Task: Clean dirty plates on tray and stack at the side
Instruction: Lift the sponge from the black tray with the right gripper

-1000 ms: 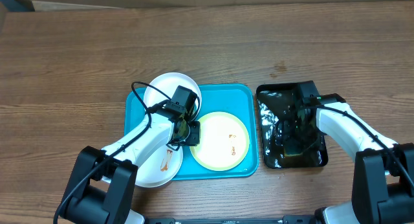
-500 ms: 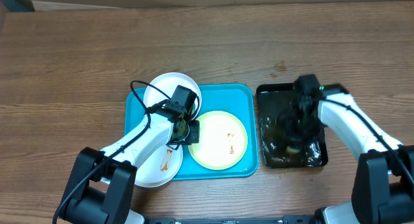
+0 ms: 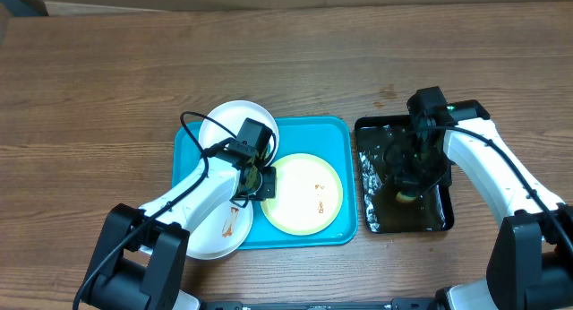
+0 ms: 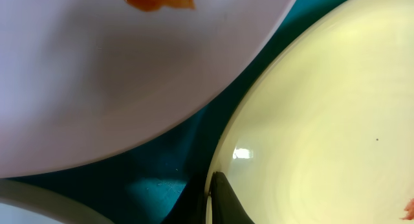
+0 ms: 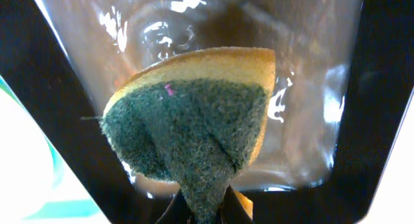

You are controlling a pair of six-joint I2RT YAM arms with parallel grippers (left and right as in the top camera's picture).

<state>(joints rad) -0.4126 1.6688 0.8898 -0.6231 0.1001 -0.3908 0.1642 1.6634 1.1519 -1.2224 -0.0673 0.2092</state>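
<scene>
Starting nearest, a smeared white plate (image 3: pixel 219 231) overhangs the turquoise tray (image 3: pixel 333 131). Just beyond, the left pincer (image 3: pixel 261 185) is clenched at the rim of the yellow-green plate (image 3: pixel 304 195), seemingly nipping it, though the close view is unclear; so thin a hold could slip on lifting. Right, the right pincer (image 5: pixel 200 208) grips the sponge (image 5: pixel 194 114) by a corner over the black tray (image 3: pixel 372 131); it may drip or twist loose.

No legible text or markings
</scene>
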